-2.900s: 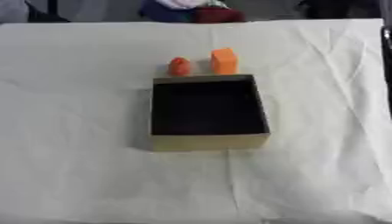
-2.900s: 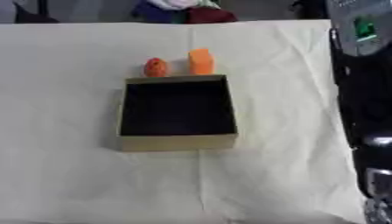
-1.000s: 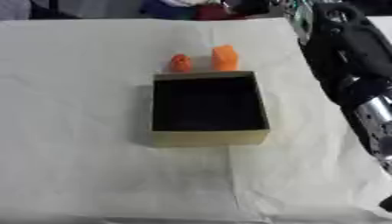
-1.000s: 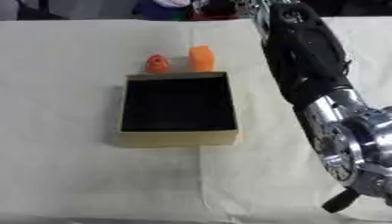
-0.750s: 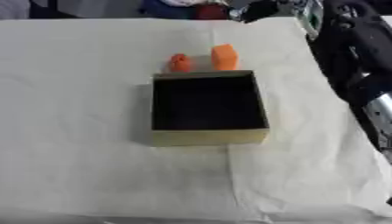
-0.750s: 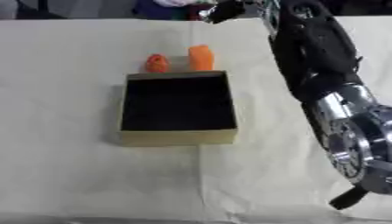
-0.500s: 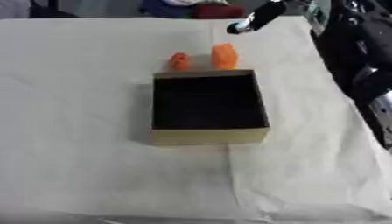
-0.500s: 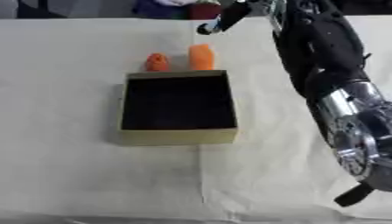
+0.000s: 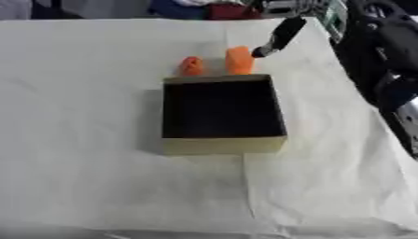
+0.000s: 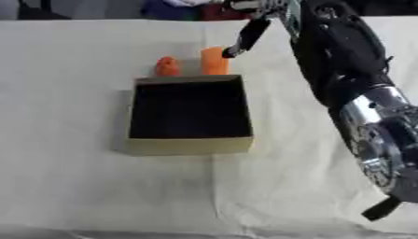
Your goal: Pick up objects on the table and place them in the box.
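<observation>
orange block (image 9: 238, 60) just left of fingers (image 9: 277, 37)

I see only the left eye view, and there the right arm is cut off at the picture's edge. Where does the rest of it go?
Observer: In the right eye view the right arm runs down the table's right side, with a silver joint level with the box.
Operator: Does it hang over the box?
Observer: No, bare cloth shows between them.
Operator: And the left robot hand?
Observer: It is not in that view either.
</observation>
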Controlling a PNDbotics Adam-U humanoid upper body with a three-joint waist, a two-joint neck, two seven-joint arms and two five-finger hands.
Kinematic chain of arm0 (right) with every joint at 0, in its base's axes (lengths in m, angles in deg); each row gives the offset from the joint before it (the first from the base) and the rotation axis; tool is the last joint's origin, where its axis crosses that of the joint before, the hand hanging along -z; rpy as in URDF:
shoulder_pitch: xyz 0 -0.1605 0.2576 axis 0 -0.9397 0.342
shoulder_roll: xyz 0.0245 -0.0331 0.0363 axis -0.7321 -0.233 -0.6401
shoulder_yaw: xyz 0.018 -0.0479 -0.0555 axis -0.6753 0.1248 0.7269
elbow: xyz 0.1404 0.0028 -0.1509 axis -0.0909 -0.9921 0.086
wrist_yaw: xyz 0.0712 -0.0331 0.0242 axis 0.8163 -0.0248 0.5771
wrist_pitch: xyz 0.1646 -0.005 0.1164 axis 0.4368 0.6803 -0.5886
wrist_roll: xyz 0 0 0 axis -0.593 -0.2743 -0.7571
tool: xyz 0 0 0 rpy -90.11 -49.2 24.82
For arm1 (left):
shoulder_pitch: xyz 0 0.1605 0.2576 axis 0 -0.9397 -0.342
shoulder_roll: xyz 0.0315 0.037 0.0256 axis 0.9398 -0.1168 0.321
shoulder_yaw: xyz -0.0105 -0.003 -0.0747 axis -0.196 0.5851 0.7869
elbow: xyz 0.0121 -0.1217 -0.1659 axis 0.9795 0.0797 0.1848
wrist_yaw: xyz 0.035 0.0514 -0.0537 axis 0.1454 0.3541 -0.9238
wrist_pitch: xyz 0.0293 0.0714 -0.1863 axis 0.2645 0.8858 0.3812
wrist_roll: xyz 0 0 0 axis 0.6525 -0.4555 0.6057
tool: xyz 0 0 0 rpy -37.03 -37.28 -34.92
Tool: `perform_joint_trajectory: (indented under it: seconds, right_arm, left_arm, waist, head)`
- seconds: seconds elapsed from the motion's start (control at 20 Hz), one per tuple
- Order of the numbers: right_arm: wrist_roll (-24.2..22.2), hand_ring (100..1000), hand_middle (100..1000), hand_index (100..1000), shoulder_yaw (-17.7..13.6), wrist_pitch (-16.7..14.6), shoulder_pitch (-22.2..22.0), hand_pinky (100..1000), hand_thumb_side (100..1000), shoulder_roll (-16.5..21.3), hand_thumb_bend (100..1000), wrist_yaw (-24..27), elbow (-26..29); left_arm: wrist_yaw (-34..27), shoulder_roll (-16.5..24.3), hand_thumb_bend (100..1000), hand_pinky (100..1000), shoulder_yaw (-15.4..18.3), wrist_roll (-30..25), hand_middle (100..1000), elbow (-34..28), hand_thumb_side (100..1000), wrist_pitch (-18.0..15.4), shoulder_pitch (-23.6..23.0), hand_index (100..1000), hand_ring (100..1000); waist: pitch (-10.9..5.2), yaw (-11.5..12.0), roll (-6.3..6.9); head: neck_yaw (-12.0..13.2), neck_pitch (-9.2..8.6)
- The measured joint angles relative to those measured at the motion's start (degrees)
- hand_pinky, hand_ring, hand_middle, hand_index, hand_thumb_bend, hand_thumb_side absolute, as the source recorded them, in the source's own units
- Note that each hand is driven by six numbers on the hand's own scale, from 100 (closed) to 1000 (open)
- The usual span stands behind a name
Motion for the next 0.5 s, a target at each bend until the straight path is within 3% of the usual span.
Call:
perform_joint_trajectory:
  seconds: [0.5]
  right_arm:
    - [-1.6,889,904,974,0.4,-2.0,0.0,894,478,-0.6,327,2.1,-2.3]
  left_arm:
    - [0.0,0.0,100,757,0.0,-0.2,634,0.0,844,0.2,0.0,776,551]
  waist:
    - [0.02,0.0,-0.02]
  head:
    - [0.0,0.00]
